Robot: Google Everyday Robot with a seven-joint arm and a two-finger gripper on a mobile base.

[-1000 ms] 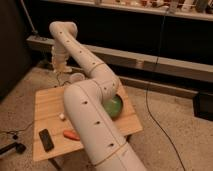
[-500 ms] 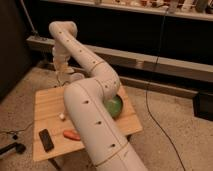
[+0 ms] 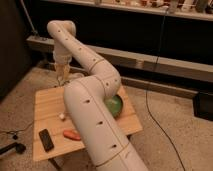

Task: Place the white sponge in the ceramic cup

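Hand [image 3: 63,76] over far edge of wooden table [image 3: 47,107], beside ceramic cup [image 3: 76,78]

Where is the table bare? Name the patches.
Bare wood on the table lies left of centre, between the hand at the back edge and the small white item. Crowded in front: remote, carrot. The arm covers the middle; the bowl fills the right.

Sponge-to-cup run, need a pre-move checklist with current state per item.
1. Position: gripper over the far left part of the table, close to the ceramic cup: ok.
2. white sponge in the gripper: cannot tell.
3. Whether the small white piece on the table is the sponge: cannot tell.
4. Cup mouth free: cannot tell, arm hides part.
5. green bowl apart from cup: ok.
6. black device and orange item near front edge, away from gripper: ok.
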